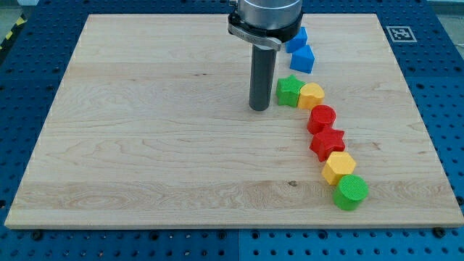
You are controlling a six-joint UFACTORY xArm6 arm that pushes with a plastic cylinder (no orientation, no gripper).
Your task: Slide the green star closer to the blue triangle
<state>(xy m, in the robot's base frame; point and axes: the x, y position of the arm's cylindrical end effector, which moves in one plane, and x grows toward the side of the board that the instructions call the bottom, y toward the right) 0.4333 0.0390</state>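
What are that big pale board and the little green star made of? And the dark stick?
The big pale board looks like unvarnished light wood: grain lines and a small knot show, with little shine. The little green star block seems to be matte moulded or printed plastic, evenly coloured; I can't tell which. The dark rod looks like smooth metal or plastic; my tip sits just left of the star.

My tip (259, 109) just left of green star (289, 91)

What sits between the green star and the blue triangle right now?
Nothing: in the camera view only a short strip of bare board separates the green star from the blue triangle above it. My tip stands just left of the star.
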